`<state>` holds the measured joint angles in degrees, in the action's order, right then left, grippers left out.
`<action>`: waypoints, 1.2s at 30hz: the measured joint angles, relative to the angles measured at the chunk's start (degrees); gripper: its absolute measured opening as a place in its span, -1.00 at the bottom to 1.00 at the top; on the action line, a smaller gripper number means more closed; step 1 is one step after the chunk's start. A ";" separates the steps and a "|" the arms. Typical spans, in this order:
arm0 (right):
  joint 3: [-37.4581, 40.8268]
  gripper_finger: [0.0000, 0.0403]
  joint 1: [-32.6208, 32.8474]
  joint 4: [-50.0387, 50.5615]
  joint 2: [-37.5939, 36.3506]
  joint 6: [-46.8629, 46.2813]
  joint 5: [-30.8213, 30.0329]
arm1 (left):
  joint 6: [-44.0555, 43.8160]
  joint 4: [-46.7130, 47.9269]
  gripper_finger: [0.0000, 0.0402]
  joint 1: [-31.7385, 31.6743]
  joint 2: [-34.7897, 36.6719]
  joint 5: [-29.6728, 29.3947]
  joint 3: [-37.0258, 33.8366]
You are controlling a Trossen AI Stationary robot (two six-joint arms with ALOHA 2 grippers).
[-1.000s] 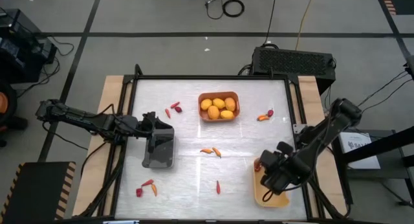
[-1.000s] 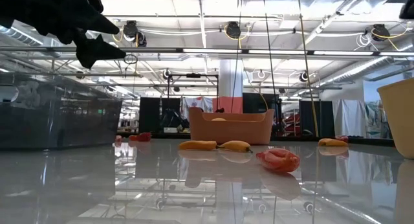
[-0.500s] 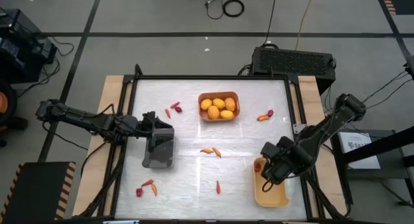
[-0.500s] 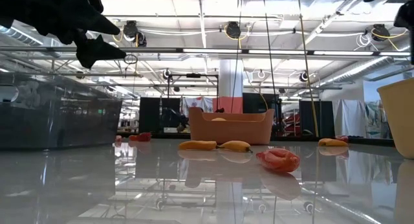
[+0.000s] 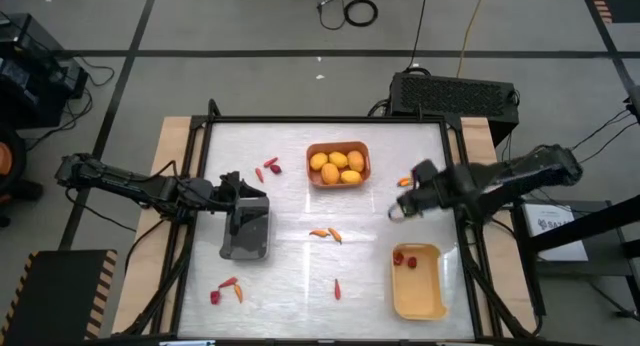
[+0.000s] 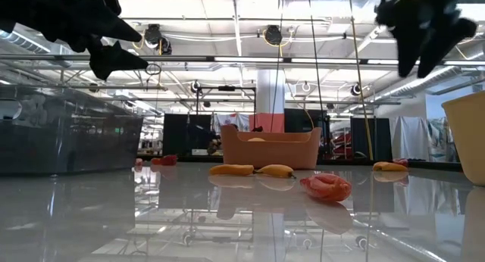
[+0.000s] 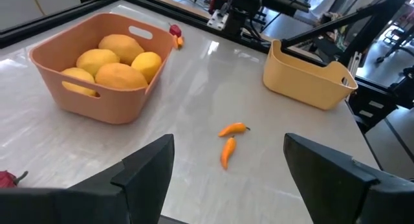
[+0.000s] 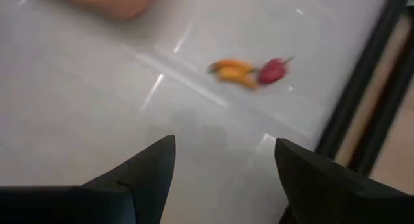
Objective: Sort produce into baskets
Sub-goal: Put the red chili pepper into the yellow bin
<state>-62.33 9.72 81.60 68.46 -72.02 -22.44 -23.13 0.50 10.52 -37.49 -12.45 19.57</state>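
Right gripper now off the yellow basket and out over the bench, jaws spread wide and empty, aimed toward the orange chili and red berry lying together near the bench's far right edge. Red berries left behind in the yellow basket, at its far end, where a second ago that gripper hung low over the same tray. Judged a finished drop, with the arm swinging on to its next pick.

Left gripper unmoved over the grey basket, jaws wide, nothing held; grey basket looking empty under it as far as can be told.

Orange basket at the bench's far middle, holding five yellow fruits. Still loose on the bench: red pieces left of that basket, two orange chilies at centre, a lone red chili nearer the front, a small red and orange cluster at front left. Fruit seemingly sorted, berries begun, chilies mostly untouched: job judged roughly half done.
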 joint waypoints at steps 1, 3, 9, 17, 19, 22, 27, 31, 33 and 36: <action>0.41 0.26 -3.07 -0.59 -0.56 1.76 0.03 | 0.24 0.02 0.47 0.00 0.02 0.00 0.00; 1.62 0.26 -9.29 -2.27 -1.62 5.32 -0.05 | 1.22 0.06 0.47 0.00 0.00 0.00 0.00; 8.99 0.26 -26.24 -14.26 -3.90 14.80 0.10 | 1.40 2.60 0.47 0.00 0.00 0.02 -0.06; 20.84 0.26 -37.71 -32.84 -3.37 19.01 1.34 | 1.02 2.62 0.47 0.00 0.00 1.20 -1.49; 22.77 0.26 -39.40 -35.54 -2.86 19.03 1.81 | 1.02 2.64 0.47 0.00 0.00 1.44 -1.49; 25.01 0.26 -41.44 -37.56 -2.18 18.94 1.81 | 1.06 2.63 0.47 0.00 0.00 1.49 -1.49; 28.88 0.26 -42.88 -42.52 -1.59 18.59 2.48 | 1.41 2.62 0.47 0.00 0.00 1.50 -1.49; 31.69 0.26 -43.26 -45.44 -1.59 18.50 4.75 | 1.41 2.61 0.47 0.00 0.00 1.51 -1.49; 32.61 0.26 -43.23 -46.07 -1.57 18.07 4.79 | 1.44 2.62 0.47 0.00 0.00 1.51 -1.49; 33.82 0.23 -43.26 -47.12 -1.57 17.21 4.81 | 1.41 2.60 0.47 0.00 0.02 1.51 -1.49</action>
<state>-28.51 -33.54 34.48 66.89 -54.80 -17.63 -21.72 3.09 10.52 -37.47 -10.94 18.09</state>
